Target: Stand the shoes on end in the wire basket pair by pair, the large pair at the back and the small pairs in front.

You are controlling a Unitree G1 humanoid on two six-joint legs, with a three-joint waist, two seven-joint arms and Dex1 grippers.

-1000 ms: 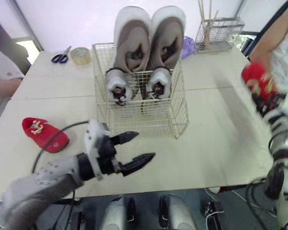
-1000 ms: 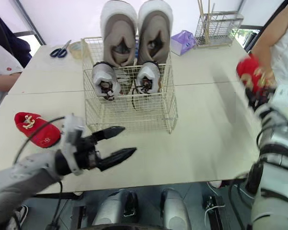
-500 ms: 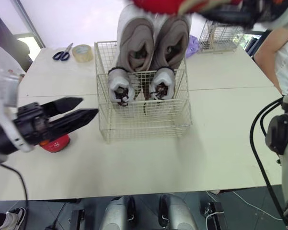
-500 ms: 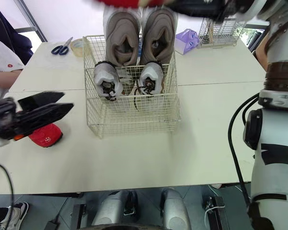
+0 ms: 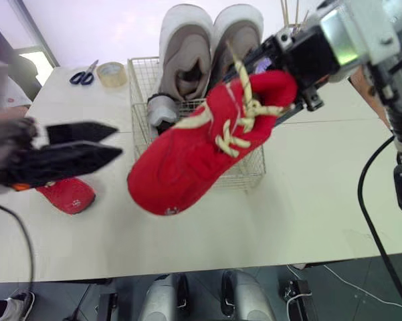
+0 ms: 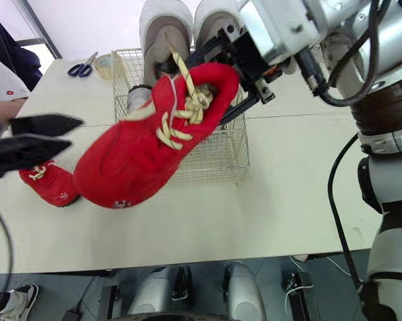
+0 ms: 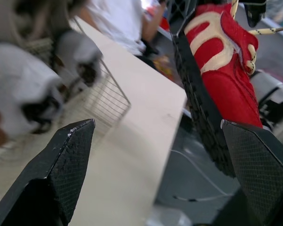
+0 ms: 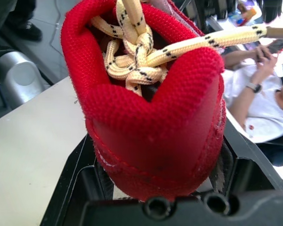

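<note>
Since half a second ago the red shoe has come down from high above the basket and now hangs in the air in front of it. The right gripper is clamped on its heel, one black finger on each side, as the right wrist view shows. The shoe is tilted, with the toe low and pointing toward the robot's left and the cream laces facing the camera.

Behind it stands the wire basket on the table. The large pair is upright at the back of it, and one small grey shoe is seen in front of that pair.

The left gripper is empty with its fingers spread, above the table at the robot's left. Near it the second red shoe lies on the table. Scissors and a tape roll lie to the left of the basket.
</note>
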